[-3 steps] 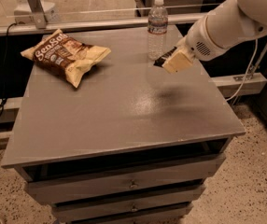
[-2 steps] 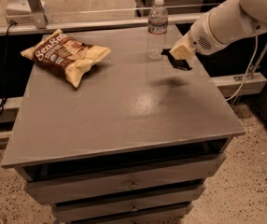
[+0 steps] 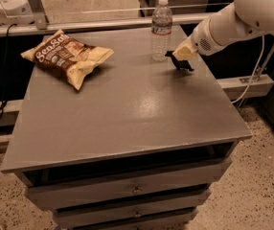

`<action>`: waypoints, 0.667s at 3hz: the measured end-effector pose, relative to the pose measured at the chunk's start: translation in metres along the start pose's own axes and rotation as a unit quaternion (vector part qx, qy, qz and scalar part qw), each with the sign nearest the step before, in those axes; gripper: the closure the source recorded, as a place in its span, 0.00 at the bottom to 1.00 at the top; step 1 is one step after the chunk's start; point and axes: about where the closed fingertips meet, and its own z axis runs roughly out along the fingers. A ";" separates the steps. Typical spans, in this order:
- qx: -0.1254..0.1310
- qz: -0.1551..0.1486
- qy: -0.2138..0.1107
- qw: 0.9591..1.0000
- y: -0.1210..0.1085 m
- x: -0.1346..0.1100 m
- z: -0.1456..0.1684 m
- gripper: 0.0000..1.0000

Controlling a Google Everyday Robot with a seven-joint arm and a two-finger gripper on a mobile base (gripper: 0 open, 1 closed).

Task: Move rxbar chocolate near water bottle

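Partly obscured gripper (image 3: pixel 181 64) beside water bottle (image 3: pixel 161 30)

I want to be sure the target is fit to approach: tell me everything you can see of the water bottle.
The water bottle is tall, slim and made of clear plastic, with a white cap and a pale label band round its upper body. How full it is cannot be told. It stands upright and capped on the grey table, near the back edge and right of the middle. The robot's hand hangs low close beside it, on the picture's right. Whether the two touch cannot be told.
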 end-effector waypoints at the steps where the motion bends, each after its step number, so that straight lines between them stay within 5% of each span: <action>1: 0.006 -0.001 -0.008 1.000 -0.012 0.003 0.016 1.00; 2: 0.001 -0.002 -0.019 1.000 -0.016 0.007 0.035 1.00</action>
